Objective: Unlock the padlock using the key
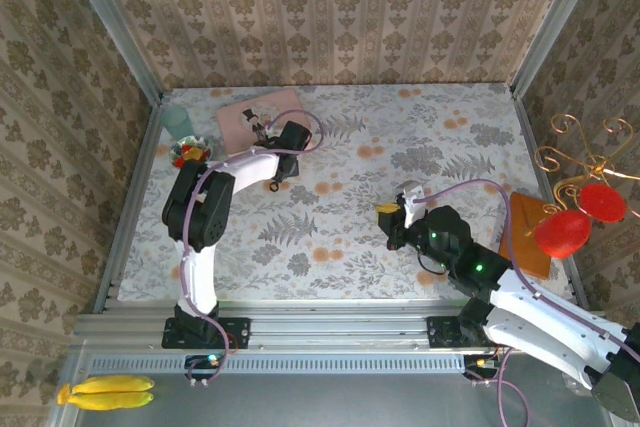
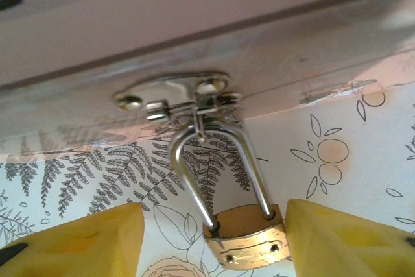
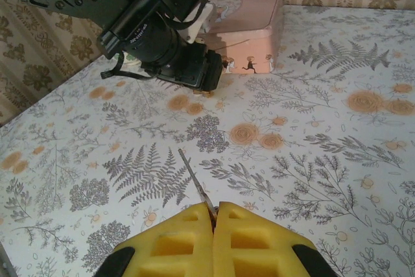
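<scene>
Your left hand [image 1: 285,150] is at the far left part of the tabletop [image 1: 340,247], right up against the pink tin [image 1: 250,117]. This hand is open. In its wrist view, the two yellow fingers [image 2: 78,238] stand wide apart, one on each side of the padlock [image 2: 249,241]. The padlock is small and brass-coloured (much smaller than the tin). Its body lies low between the fingers, above the flowery cloth. The finger on the right of that view is just beside the brass body, but you cannot tell if it touches. The finger on the left is apart from it. The thin silvery shackle [image 2: 220,160] goes up from the body and hooks through the metal latch [image 2: 175,92] on the front of the tin. Both ends of the shackle sit in the body.

Now look to the right. Your right hand [image 1: 393,212] is near the middle of the tabletop, well apart from the tin. It is closed tight on the key [image 3: 193,178]. Its yellow fingers press together, and the thin silvery blade pokes out from between them (it points toward the tin and the left arm).

At the right edge there is a brown board [image 1: 520,209]. Two red round things [image 1: 565,232] hang there on a gold wire stand [image 1: 580,152].
</scene>
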### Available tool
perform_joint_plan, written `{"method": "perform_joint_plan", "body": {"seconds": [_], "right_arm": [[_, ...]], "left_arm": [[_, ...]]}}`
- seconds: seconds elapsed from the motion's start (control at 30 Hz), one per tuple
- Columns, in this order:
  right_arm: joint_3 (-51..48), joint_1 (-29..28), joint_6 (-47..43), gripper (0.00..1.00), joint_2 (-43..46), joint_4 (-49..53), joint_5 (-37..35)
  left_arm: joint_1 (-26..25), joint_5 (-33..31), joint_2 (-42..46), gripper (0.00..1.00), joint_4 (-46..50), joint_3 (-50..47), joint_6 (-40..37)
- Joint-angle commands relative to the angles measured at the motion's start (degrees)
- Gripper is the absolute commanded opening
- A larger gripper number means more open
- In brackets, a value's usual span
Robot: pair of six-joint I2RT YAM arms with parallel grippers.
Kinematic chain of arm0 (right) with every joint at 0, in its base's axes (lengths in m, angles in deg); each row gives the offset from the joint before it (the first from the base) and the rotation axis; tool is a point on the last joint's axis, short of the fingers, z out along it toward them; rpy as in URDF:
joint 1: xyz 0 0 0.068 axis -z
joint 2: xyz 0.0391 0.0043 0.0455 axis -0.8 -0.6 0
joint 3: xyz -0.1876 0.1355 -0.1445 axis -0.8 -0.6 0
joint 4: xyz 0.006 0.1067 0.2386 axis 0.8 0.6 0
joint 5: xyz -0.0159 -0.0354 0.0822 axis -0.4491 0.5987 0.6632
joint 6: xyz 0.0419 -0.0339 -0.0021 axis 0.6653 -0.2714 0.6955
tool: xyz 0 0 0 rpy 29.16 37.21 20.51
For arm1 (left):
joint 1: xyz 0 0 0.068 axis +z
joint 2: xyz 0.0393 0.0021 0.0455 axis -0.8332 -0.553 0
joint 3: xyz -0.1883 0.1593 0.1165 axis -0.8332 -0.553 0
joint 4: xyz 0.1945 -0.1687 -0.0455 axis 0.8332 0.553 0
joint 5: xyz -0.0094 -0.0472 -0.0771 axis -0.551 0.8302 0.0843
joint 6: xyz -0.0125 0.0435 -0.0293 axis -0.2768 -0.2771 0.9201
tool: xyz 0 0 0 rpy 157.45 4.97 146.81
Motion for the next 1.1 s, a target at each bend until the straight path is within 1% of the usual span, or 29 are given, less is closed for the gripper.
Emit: {"method": "perform_joint_plan", "body": {"seconds": [0.0,0.17,0.37,0.57,0.73,0.83,1.07], "right_arm": [[-0.45,0.28,-0.91,0.0,1.35,0.42,1.18],[-0.51,0.27,-0.97,0.0,1.57,0.54,1.57],[-0.43,0.28,-0.92,0.0,1.81,0.68,1.41],[-0.57,0.35,-0.88,0.0,1.71,0.42,1.49],[-0.56,0.34,-0.81,0.0,1.42,0.41,1.22],[-0.68,0.38,-0.81,0.0,1.34,0.26,1.14],[-0.83,0.34,-0.88,0.0,0.85,-0.15,0.79]], "left_arm": [[0.11,-1.4,-1.86,0.57,2.22,2.64,1.15],[0.28,0.11,-4.01,0.56,2.21,4.68,1.31],[0.42,0.36,-5.2,0.49,2.45,5.5,1.7],[0.81,1.75,-4.98,0.34,1.31,4.34,1.87],[0.73,2.37,-4.59,0.28,0.88,3.41,1.71],[0.05,1.99,-3.97,0.26,0.54,2.74,1.54],[-2.82,1.58,-2.01,0.26,-0.29,0.38,1.78]]}}
